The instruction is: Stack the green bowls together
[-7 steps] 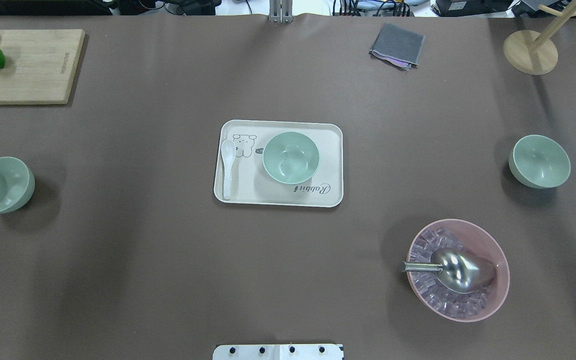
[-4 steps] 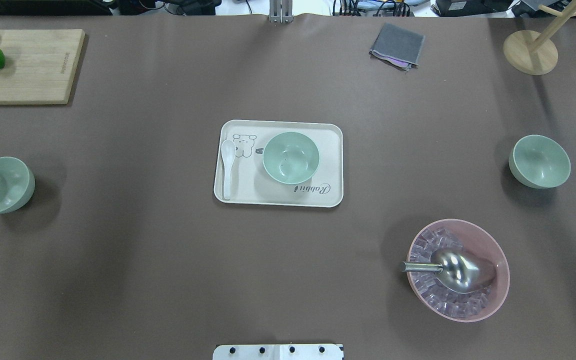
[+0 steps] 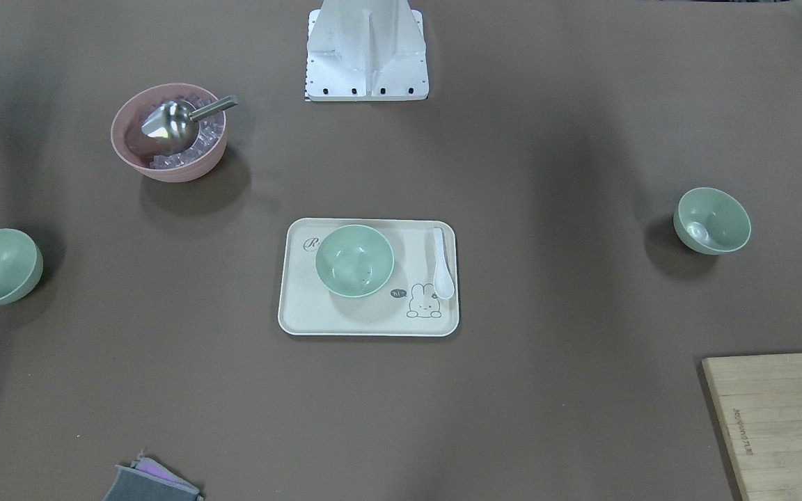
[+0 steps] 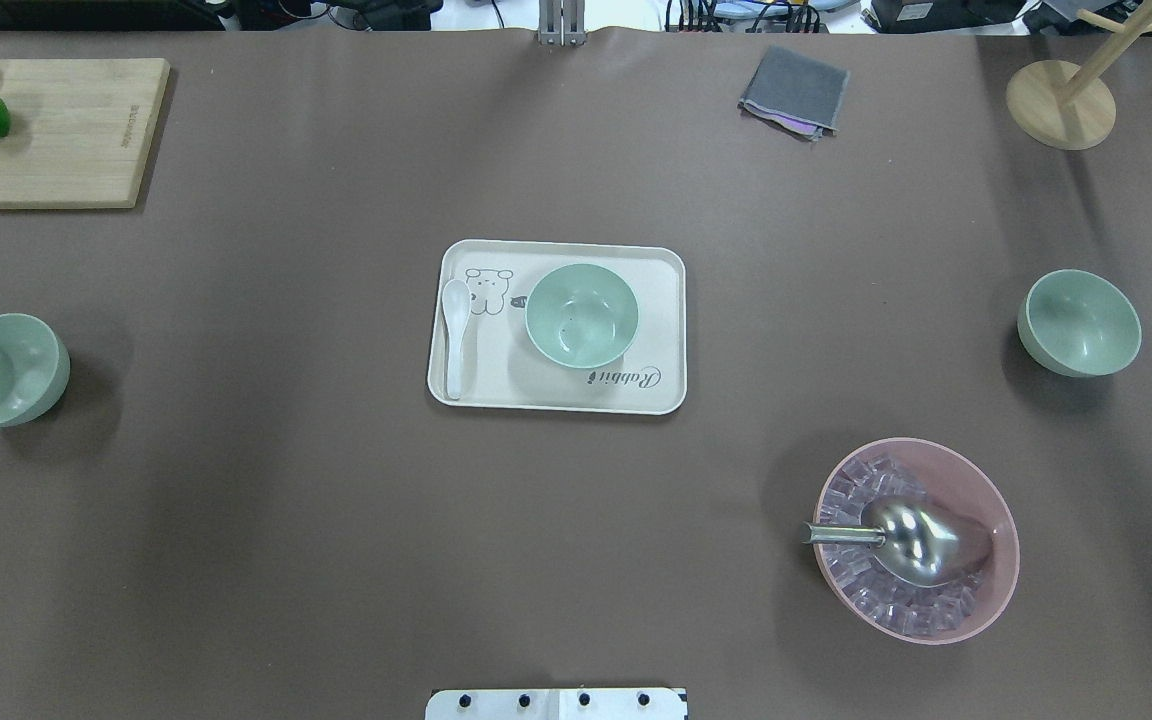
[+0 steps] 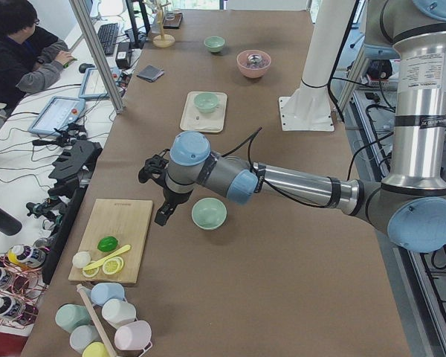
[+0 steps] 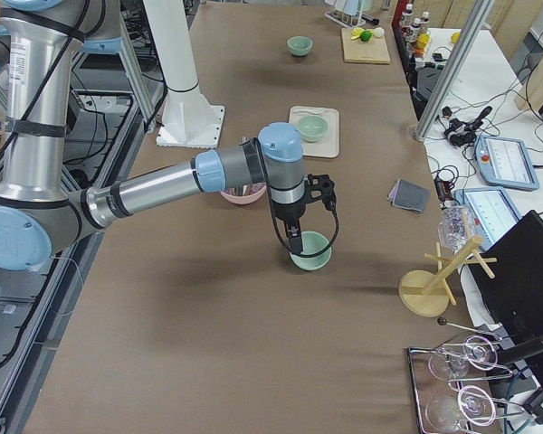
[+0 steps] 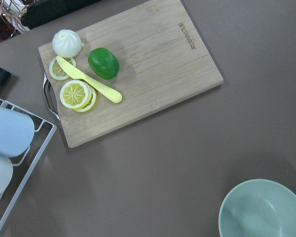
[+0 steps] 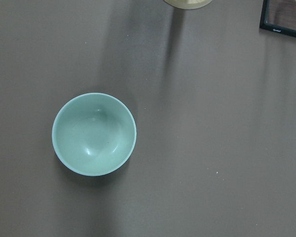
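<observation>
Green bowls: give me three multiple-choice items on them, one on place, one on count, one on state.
1. Where on the table does the middle green bowl stand?
A. On bare tabletop. B. On the tray. C. Inside another bowl.
2. How many green bowls are there?
A. Two. B. Four. C. Three.
3. How do the green bowls stand?
A. Each open side up and apart, none stacked. B. Two nested. C. All overturned.
Answers: 1 B, the tray's rim runs all round it. 2 C, the left bowl, the middle one and the right bowl. 3 A, each shows its hollow, with bare table between them.
</observation>
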Controlling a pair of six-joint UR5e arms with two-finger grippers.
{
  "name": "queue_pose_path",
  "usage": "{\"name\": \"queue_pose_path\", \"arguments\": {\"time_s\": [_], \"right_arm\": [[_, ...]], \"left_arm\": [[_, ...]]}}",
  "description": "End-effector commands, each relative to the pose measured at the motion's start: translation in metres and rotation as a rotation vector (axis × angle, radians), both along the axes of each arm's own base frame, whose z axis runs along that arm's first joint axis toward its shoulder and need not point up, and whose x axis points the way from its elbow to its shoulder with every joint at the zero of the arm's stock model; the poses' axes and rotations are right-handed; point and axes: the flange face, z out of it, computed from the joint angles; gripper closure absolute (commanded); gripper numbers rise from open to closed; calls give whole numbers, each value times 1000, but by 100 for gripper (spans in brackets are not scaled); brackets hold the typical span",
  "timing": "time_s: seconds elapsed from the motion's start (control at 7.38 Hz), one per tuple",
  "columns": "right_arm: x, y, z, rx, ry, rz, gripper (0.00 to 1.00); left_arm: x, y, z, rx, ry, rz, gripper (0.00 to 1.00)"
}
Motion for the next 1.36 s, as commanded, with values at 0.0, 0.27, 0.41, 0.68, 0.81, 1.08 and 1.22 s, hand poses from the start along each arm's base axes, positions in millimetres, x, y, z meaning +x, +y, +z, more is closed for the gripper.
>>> {"name": "queue_pose_path", "arguments": {"time_s": [0.0, 0.27, 0.41, 0.68, 0.81, 1.08, 1.22], "right_arm": [[1, 1, 10, -20, 6, 2, 0], [1, 1, 22, -45, 7, 1, 0], [0, 2, 29, -65, -1, 1, 0], [-6, 3, 31, -71, -25, -18, 0], [-9, 3, 33, -77, -32, -24, 0], [-9, 3, 33, -78, -32, -26, 0], [-9, 3, 32, -76, -33, -25, 0]], "left_arm": [[4, -19, -7, 30, 1, 8, 2], [21, -18, 11, 50, 4, 36, 2], [45, -18, 33, 35, 6, 79, 2], [83, -16, 79, -34, 24, 108, 2], [94, -13, 108, -72, 40, 93, 2], [146, 10, 125, -133, 110, 71, 2], [171, 25, 122, -154, 164, 48, 2]]}}
